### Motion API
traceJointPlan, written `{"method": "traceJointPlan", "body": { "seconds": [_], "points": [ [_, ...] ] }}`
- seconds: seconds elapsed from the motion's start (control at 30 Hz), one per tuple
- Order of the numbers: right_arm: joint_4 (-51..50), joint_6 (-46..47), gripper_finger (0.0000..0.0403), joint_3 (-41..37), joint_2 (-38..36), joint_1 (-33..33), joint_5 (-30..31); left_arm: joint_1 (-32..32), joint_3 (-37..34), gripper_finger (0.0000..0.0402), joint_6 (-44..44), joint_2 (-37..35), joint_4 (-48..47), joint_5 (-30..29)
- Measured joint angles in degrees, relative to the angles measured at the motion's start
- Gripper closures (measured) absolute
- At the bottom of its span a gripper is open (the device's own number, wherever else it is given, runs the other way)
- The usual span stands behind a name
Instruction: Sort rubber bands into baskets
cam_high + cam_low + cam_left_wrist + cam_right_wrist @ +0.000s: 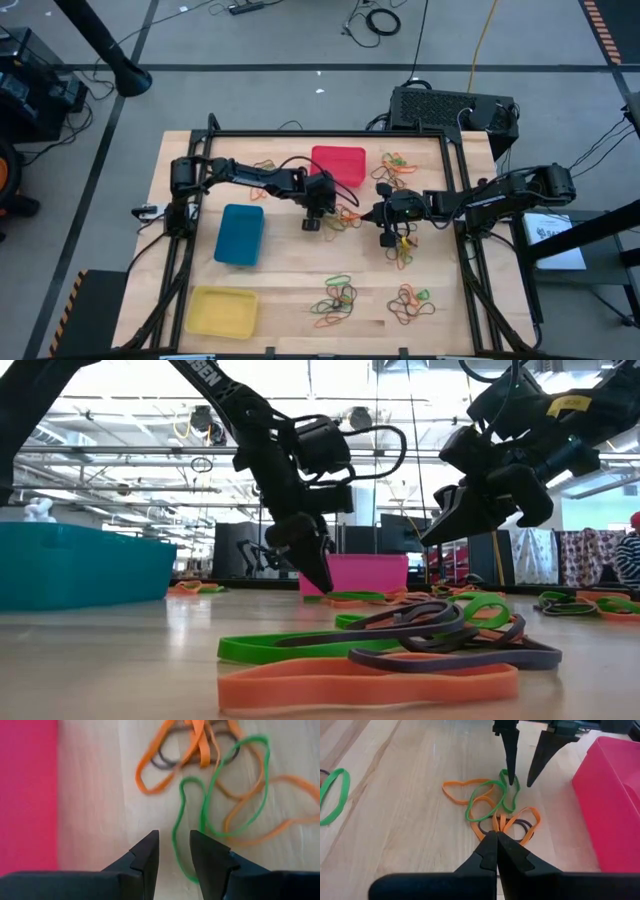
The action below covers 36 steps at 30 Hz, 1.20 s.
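A tangle of orange, green and dark rubber bands (495, 807) lies flat on the wooden table beside the red basket (340, 163). My left gripper (174, 854) points steeply down at it, open, its fingertips just above the wood with a strand of one green band (176, 832) between them. My right gripper (496, 839) hangs shut and empty above the tangle's other side, facing the left one. The blue basket (240, 233) and the yellow basket (222, 310) stand nearer the left front. My left gripper's open fingers (510, 767) stand on either side of the looped end of the green band (514, 787), coming from above at a slant. I cannot tell whether either fingertip touches it. The band lies flat on the table.
More heaps of bands lie at the far right (397, 163), the far left (265, 165), under the right arm (404, 245) and along the near edge (335, 300), (412, 300). A black frame (455, 200) borders the table. Bare wood shows between the blue basket and the near heaps.
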Motion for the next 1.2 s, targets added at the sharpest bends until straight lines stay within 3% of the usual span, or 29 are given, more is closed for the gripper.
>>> {"method": "traceJointPlan", "body": {
  "seconds": [0.3,0.57,0.7,0.97,1.2],
  "points": [
    [0.02,0.37,0.0403,0.00,0.02,0.02,0.00,-0.04,-0.04,0.0288,-2.58,0.00,-2.68,0.11],
    [0.09,0.61,0.0403,0.00,0.02,0.02,0.00,-0.15,-0.04,0.0388,-2.61,-0.19,-3.43,-0.77],
    [0.13,0.61,0.0403,0.00,0.02,0.02,0.00,-0.85,0.08,0.0393,-2.59,-3.19,-4.03,-1.45],
    [0.09,0.29,0.0403,0.00,0.02,0.01,0.00,-4.18,0.06,0.0398,-9.61,-15.67,-19.27,-8.96],
    [0.00,-1.37,0.0403,0.00,0.02,0.00,0.00,-6.41,0.12,0.0399,-27.35,-25.09,-40.67,-8.67]
  ]
}}
